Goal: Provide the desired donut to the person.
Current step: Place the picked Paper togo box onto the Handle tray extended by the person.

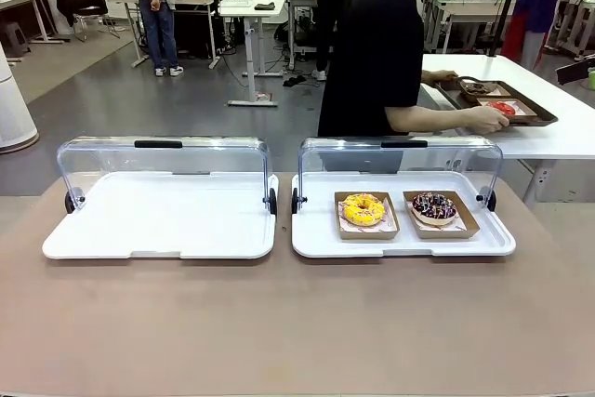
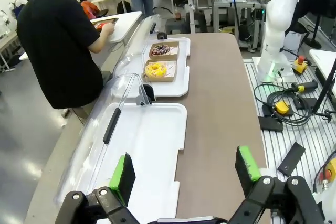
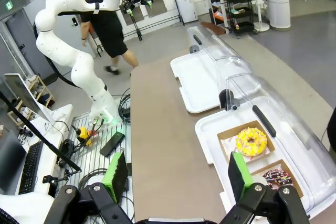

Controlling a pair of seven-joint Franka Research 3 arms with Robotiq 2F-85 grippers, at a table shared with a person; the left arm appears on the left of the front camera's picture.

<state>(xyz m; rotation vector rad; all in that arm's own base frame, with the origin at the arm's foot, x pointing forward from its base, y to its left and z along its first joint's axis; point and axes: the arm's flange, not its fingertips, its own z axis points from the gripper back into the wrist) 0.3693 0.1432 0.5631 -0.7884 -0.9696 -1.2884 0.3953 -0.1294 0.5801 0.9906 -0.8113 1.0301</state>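
Both hands, left and right, gape wide; glossy yellow donut in cardboard tray.

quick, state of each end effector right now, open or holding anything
Left end effector: open, holding nothing, above the table edge by the bare white tray.
Right end effector: open, holding nothing, near the yellow donut.

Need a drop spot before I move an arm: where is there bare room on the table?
The left tray is bare under its raised lid. The brown table in front of both trays is free. The right tray is crowded in its middle: yellow donut and chocolate donut; only narrow strips at both ends are free.
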